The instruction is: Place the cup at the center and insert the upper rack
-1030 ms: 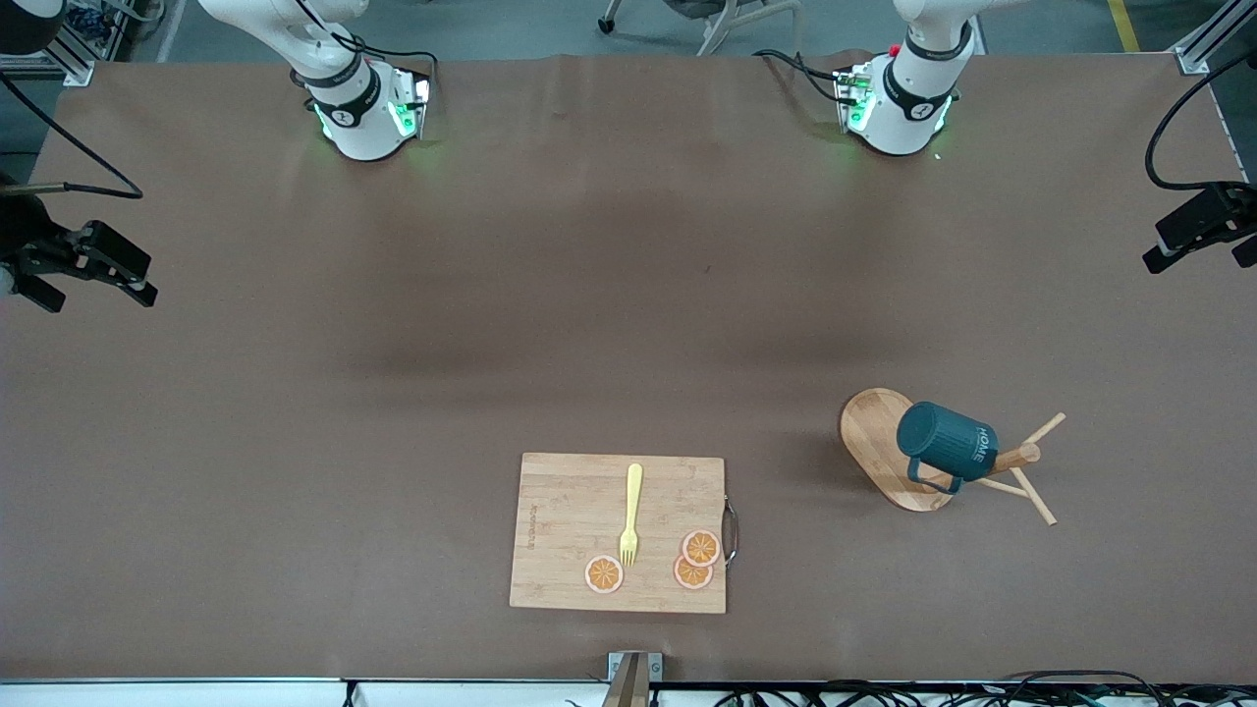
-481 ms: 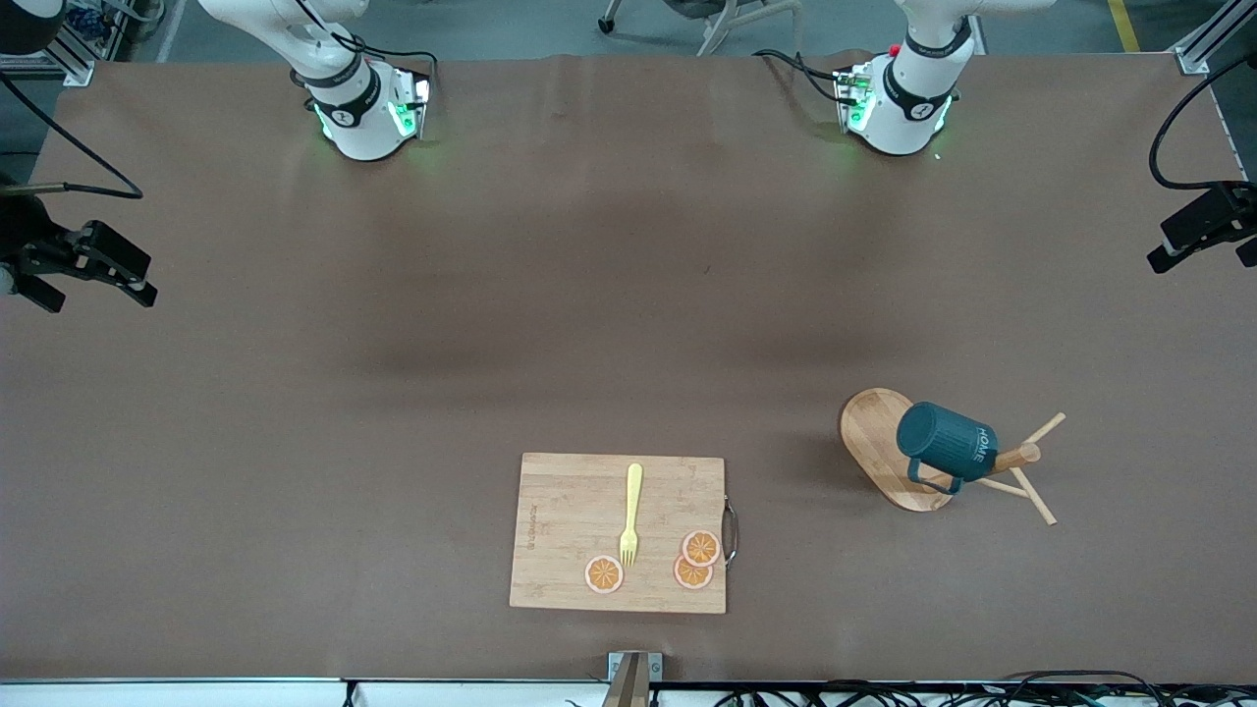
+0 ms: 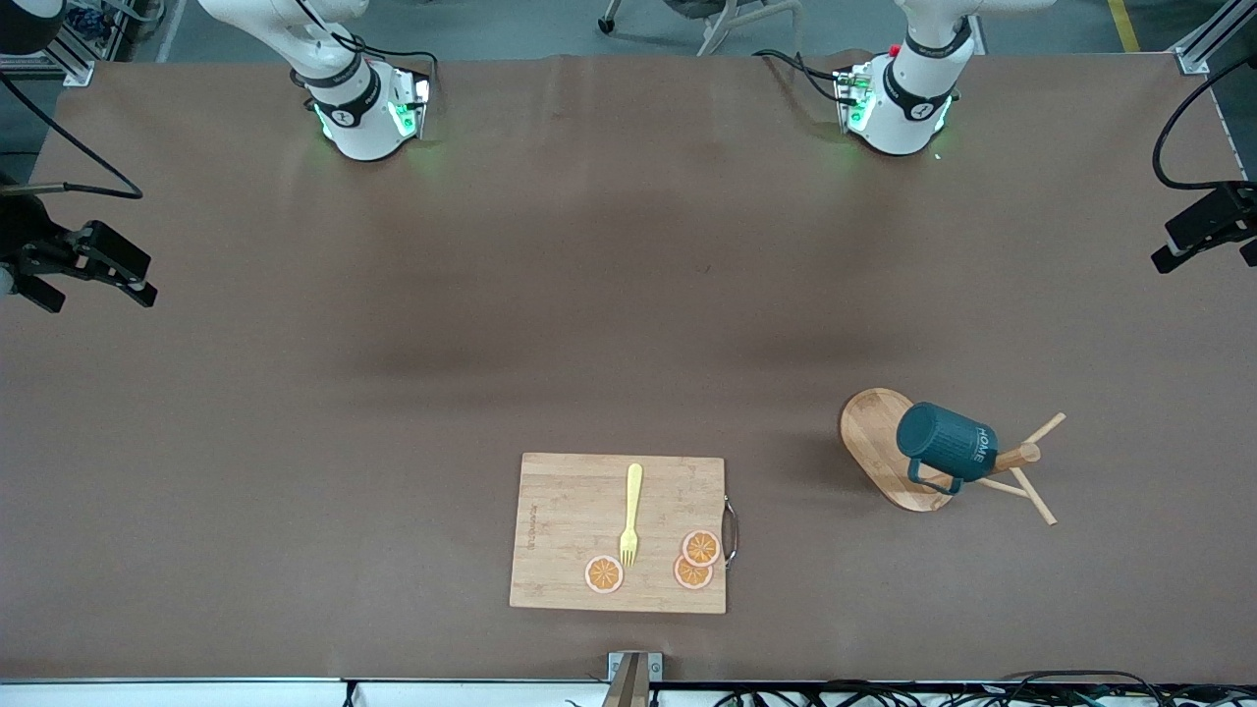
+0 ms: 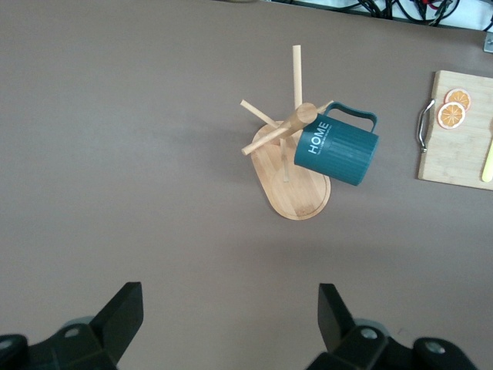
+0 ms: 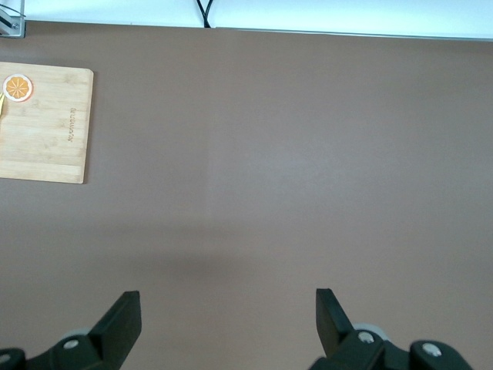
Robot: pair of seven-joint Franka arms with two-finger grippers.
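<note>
We find cup [image 3: 945,441] hung on rack [image 3: 889,448] toward left arm's end of worktop [image 3: 589,324], not at center; left hand [image 4: 229,327] and right hand [image 5: 228,324] spread, high over worktop; centering left

You have bare brown table [image 3: 609,324] across the middle. Nearer the camera, a bamboo cutting board [image 3: 570,530] and a wooden peg rack [image 3: 889,447] bearing a tilted dark teal mug [image 3: 948,442] stand in your way.
</note>
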